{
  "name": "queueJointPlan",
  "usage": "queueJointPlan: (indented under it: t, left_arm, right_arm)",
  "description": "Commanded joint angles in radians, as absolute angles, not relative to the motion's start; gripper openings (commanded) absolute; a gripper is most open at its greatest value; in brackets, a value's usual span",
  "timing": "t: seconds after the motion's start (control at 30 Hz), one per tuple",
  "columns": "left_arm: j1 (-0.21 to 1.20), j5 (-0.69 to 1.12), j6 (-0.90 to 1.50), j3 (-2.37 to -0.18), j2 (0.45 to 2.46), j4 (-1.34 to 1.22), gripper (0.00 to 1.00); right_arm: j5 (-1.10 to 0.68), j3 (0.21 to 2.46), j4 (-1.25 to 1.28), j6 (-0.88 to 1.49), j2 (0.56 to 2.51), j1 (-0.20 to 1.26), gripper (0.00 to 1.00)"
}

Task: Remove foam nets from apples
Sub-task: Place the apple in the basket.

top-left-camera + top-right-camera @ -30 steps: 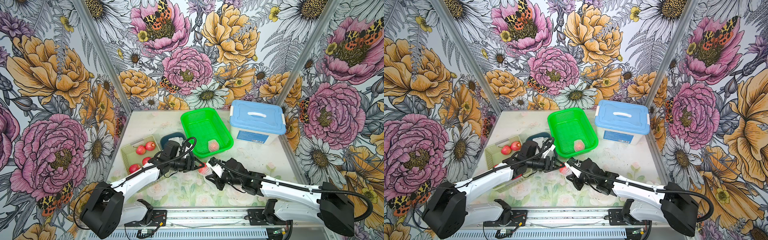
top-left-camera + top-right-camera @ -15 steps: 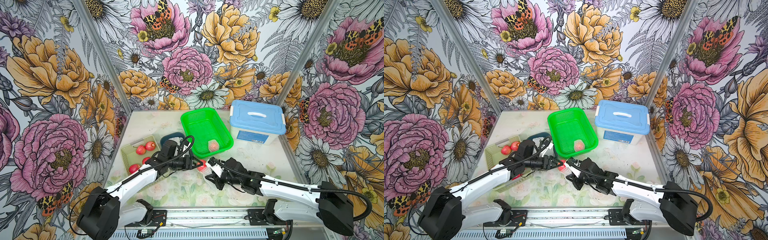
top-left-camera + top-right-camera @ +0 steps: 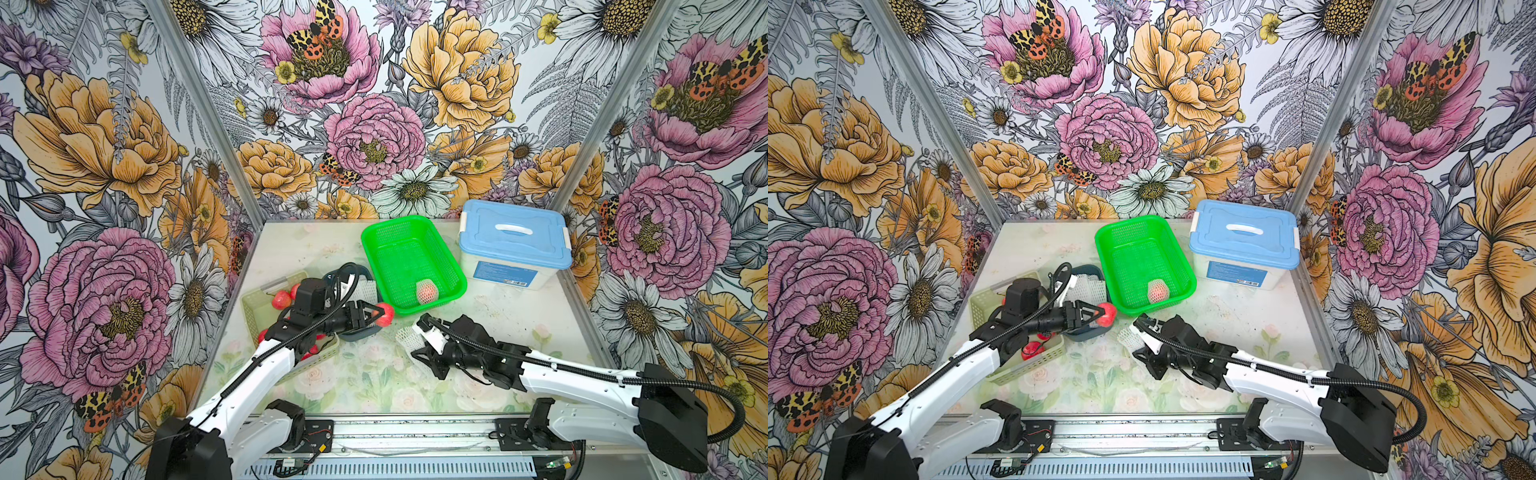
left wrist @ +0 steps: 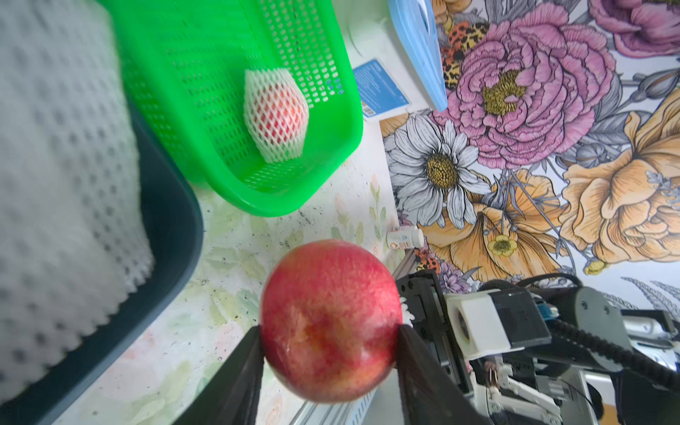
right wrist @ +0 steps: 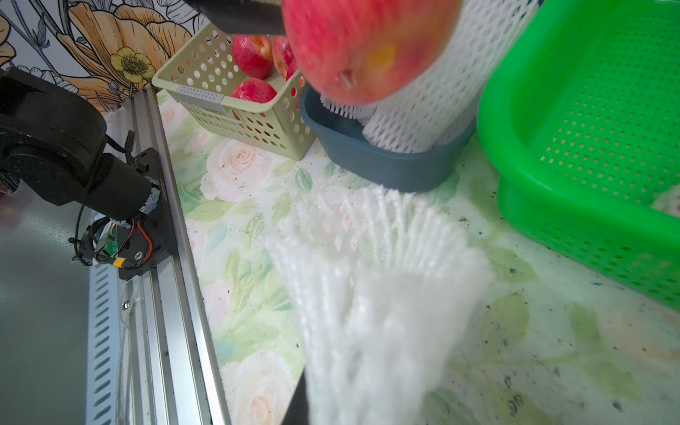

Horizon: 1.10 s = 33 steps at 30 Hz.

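My left gripper (image 3: 380, 313) is shut on a bare red apple (image 3: 385, 314) (image 4: 329, 323), with a black finger on each side, holding it above the near rim of the dark blue tub (image 3: 358, 335). To its right, my right gripper (image 3: 417, 343) is shut on an empty white foam net (image 3: 408, 337) (image 5: 375, 294) just over the table; the net hides its fingertips in the right wrist view. The apple and this net are apart. One apple in a foam net (image 3: 427, 291) (image 4: 276, 114) lies in the green basket (image 3: 374, 249).
Removed foam nets (image 3: 1088, 286) stand in the dark blue tub (image 3: 1088, 332). A beige basket (image 3: 253, 307) at the left holds bare apples (image 5: 254, 55). A blue-lidded box (image 3: 513, 237) stands at the back right. The rail (image 5: 173, 294) runs along the front edge.
The left gripper has narrowed onto the apple and drawn it back and to the left, out of the foam net. The net has stayed in the right gripper.
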<state>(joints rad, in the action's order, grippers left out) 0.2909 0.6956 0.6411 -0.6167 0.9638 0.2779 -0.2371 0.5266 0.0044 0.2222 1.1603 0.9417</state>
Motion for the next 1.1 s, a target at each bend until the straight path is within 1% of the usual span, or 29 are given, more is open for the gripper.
queueJointPlan:
  t: [0.0, 0.1, 0.2, 0.27, 0.43, 0.6, 0.63, 0.7, 0.8, 1.0, 1.07]
  left_arm:
    - [0.188, 0.573, 0.644, -0.601, 0.855, 0.406, 0.56]
    - [0.089, 0.499, 0.653, -0.598, 0.769, 0.498, 0.56]
    - [0.026, 0.387, 0.677, -0.604, 0.720, 0.582, 0.56]
    - [-0.012, 0.352, 0.696, -0.600, 0.704, 0.610, 0.56]
    - [-0.067, 0.268, 0.734, -0.585, 0.718, 0.644, 0.56]
    - [-0.097, 0.206, 0.730, -0.595, 0.771, 0.649, 0.57]
    - [-0.101, 0.195, 0.722, -0.602, 0.780, 0.649, 0.58]
    - [-0.111, 0.179, 0.705, -0.621, 0.810, 0.649, 0.67]
    - [-0.117, 0.173, 0.687, -0.657, 0.849, 0.649, 0.75]
    - [-0.121, 0.198, 0.655, -0.710, 0.881, 0.650, 0.86]
    - [-0.121, 0.242, 0.635, -0.727, 0.881, 0.627, 0.89]
  right_arm:
    - [-0.222, 0.522, 0.044, 0.212, 1.182, 0.930, 0.15]
    - [-0.175, 0.561, 0.058, 0.235, 1.210, 0.918, 0.15]
    - [-0.191, 0.654, 0.044, 0.236, 1.266, 0.911, 0.16]
    - [-0.186, 0.725, 0.016, 0.231, 1.317, 0.911, 0.16]
    - [-0.157, 0.886, -0.009, 0.227, 1.457, 0.910, 0.16]
    - [-0.149, 1.056, 0.001, 0.278, 1.613, 0.907, 0.16]
    - [-0.153, 1.084, 0.004, 0.288, 1.642, 0.907, 0.16]
    - [-0.159, 1.160, 0.007, 0.310, 1.710, 0.905, 0.16]
    - [-0.168, 1.254, -0.012, 0.329, 1.790, 0.905, 0.16]
    - [-0.213, 1.364, -0.019, 0.342, 1.881, 0.902, 0.16]
    - [-0.221, 1.398, -0.023, 0.353, 1.919, 0.898, 0.17]
